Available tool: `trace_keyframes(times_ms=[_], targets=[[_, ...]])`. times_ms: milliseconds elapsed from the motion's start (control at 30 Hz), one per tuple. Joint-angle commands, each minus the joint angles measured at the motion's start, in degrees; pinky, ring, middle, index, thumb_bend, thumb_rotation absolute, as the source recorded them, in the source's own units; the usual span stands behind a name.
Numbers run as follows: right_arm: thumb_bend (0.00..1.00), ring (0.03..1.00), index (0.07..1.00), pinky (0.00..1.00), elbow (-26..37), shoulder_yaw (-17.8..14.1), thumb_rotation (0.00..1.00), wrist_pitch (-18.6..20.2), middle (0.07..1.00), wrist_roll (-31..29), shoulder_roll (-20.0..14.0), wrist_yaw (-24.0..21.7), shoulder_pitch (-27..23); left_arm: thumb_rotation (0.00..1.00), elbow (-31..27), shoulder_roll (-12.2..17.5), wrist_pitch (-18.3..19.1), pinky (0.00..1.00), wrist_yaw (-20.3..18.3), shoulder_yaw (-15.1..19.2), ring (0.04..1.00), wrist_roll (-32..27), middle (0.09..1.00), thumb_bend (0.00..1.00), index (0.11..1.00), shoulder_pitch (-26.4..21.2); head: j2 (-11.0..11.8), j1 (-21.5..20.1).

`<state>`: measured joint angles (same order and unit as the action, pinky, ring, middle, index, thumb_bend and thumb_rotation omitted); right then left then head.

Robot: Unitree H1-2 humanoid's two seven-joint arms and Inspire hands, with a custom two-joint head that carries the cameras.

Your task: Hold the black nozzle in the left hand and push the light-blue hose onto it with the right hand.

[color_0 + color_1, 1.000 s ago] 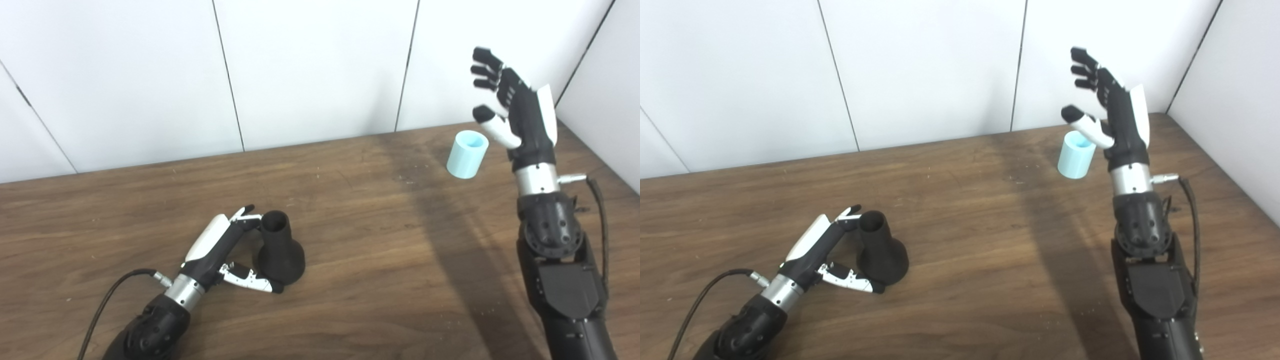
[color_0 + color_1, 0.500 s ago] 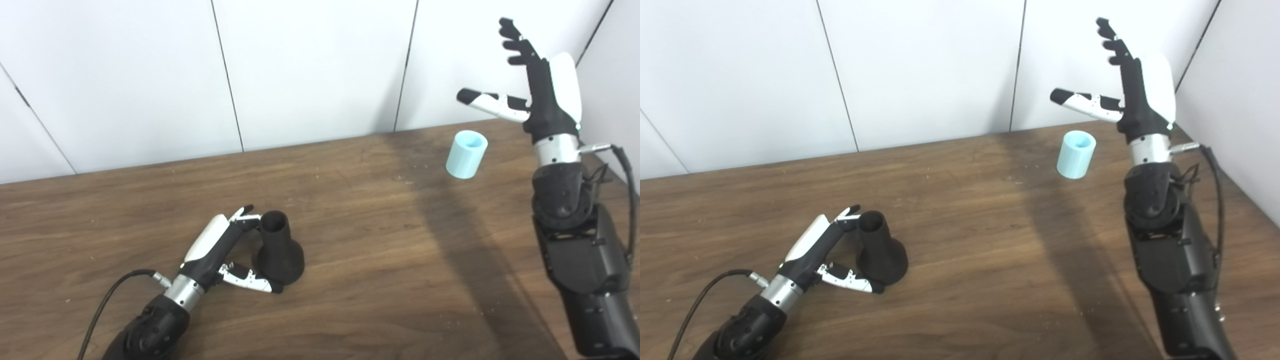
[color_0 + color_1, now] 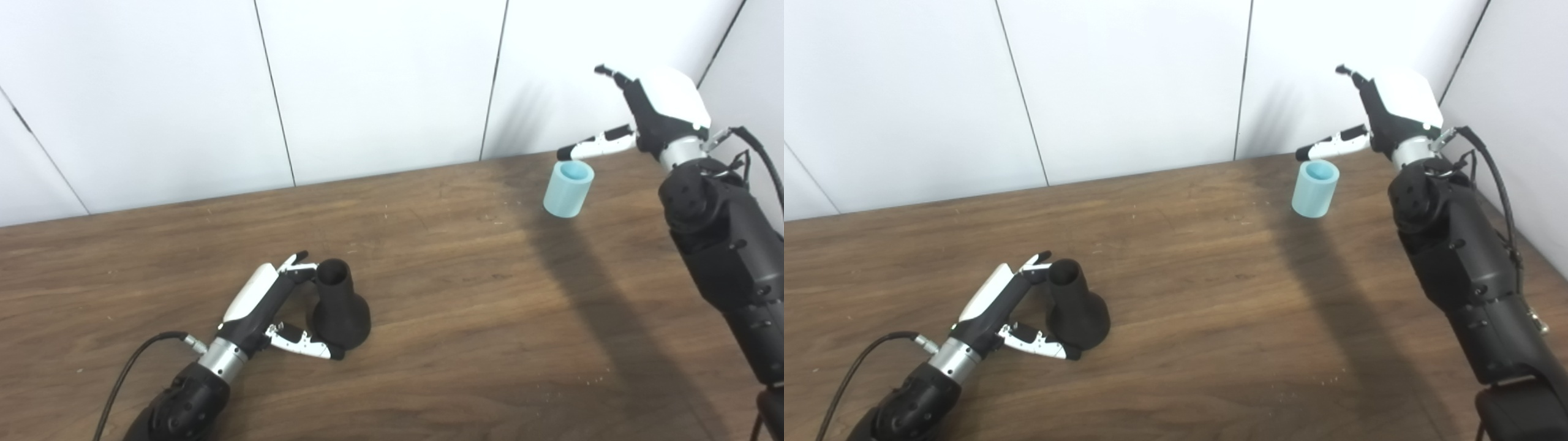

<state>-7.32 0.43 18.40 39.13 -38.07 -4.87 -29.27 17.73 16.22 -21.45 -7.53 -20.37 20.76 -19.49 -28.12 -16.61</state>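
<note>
Left eye view: my left hand (image 3: 269, 306) cups the black nozzle (image 3: 339, 306) left of the worktop's middle, fingers loosely apart. Right hand (image 3: 649, 116), spread wide, hovers above the light-blue hose (image 3: 568, 188) at the far right corner; I'd descend squarely before closing.

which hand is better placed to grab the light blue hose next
The right hand. It hovers open above and to the right of the light-blue hose, which stands at the table's far right. The left hand is far away, fingers around the black nozzle.
</note>
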Motion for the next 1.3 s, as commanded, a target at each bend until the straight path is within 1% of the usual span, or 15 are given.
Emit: trace_keyframes(times_ms=[0, 100, 233, 300, 433, 800, 1133, 1267], targets=[[1.0, 0.88, 0.868, 0.8, 0.3, -0.1, 0.49, -0.5, 0.897, 0.3, -2.9, -0.2, -3.8, 0.0, 5.7, 0.1, -0.8, 1.0, 0.2, -1.8, 0.769, 2.7, 0.498, 0.52, 0.482, 6.4, -0.1, 0.1], [1.0, 0.89, 0.871, 0.8, -1.2, 1.0, 0.5, -0.8, 0.905, 0.0, -3.1, -1.4, -4.4, 0.0, 5.7, 0.1, -0.8, 1.0, 0.3, -1.8, 0.768, 2.9, 0.498, 0.52, 0.482, 6.4, -0.2, 0.1], [1.0, 0.892, 0.871, 0.71, -2.8, 2.1, 0.52, -1.5, 0.907, -0.3, -3.1, -2.1, -5.1, 0.0, 5.4, 0.1, -0.7, 1.0, 0.3, -1.9, 0.769, 3.1, 0.498, 0.52, 0.482, 6.6, -0.2, 0.2], [1.0, 0.889, 0.87, 0.69, -3.7, 2.6, 0.52, -1.3, 0.906, -0.4, -3.0, -2.6, -5.4, 0.0, 5.4, 0.1, -0.7, 0.99, 0.2, -1.8, 0.77, 3.1, 0.498, 0.52, 0.482, 6.6, -0.1, 0.2], [1.0, 0.884, 0.87, 0.68, -4.8, 3.4, 0.52, -0.6, 0.902, -0.5, -2.6, -3.5, -6.0, 0.0, 5.3, 0.1, -0.5, 0.99, 0.0, -1.8, 0.77, 3.0, 0.498, 0.52, 0.482, 6.6, -0.1, 0.2], [1.0, 0.891, 0.868, 0.66, -6.8, 4.8, 0.51, -0.2, 0.908, -0.7, -2.4, -4.2, -7.6, 0.0, 5.1, -0.1, -0.2, 0.99, 0.0, -1.8, 0.771, 3.1, 0.498, 0.52, 0.482, 6.8, -0.3, 0.4], [1.0, 0.89, 0.861, 0.65, -11.3, 8.0, 0.5, -1.4, 0.906, 1.0, -3.5, -4.1, -11.2, 0.0, 5.0, -0.2, -0.2, 0.99, 0.2, -1.8, 0.771, 3.2, 0.498, 0.52, 0.482, 7.0, -0.4, 0.4], [1.0, 0.872, 0.861, 0.64, -12.7, 9.0, 0.49, -1.7, 0.905, 1.8, -3.6, -4.0, -12.3, 0.0, 5.0, -0.2, -0.1, 0.99, 0.2, -1.8, 0.77, 3.2, 0.498, 0.52, 0.482, 7.0, -0.4, 0.2]])
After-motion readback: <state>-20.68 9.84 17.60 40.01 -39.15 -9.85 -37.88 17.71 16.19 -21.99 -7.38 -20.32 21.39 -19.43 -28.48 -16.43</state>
